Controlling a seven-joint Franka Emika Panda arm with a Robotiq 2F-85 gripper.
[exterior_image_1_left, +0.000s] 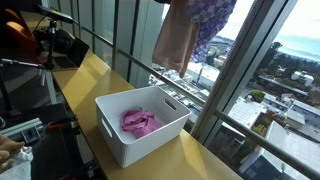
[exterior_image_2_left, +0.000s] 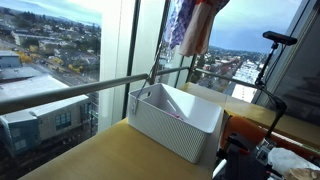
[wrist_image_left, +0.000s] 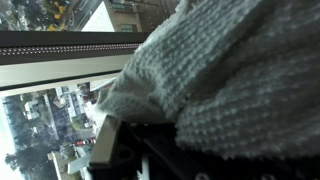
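Note:
A bundle of cloth hangs high over the white basket (exterior_image_1_left: 135, 148) (exterior_image_2_left: 165, 127): a peach towel (exterior_image_1_left: 176, 42) (exterior_image_2_left: 207, 22) beside a purple patterned cloth (exterior_image_1_left: 212, 24) (exterior_image_2_left: 179, 26). Its top runs out of both exterior views, so the gripper is hidden there. In the wrist view, knitted towel fabric (wrist_image_left: 220, 70) fills most of the picture and drapes over the dark gripper (wrist_image_left: 175, 155), whose jaws are shut on it. A crumpled pink cloth (exterior_image_1_left: 138, 122) lies inside the basket, directly under the hanging bundle.
The basket stands on a yellow wooden tabletop (exterior_image_1_left: 90, 75) (exterior_image_2_left: 100, 155) against a tall window with a metal rail (exterior_image_2_left: 70, 92). Black equipment (exterior_image_1_left: 60, 45) sits at the table's far end. A black stand (exterior_image_2_left: 272, 45) rises beside the basket.

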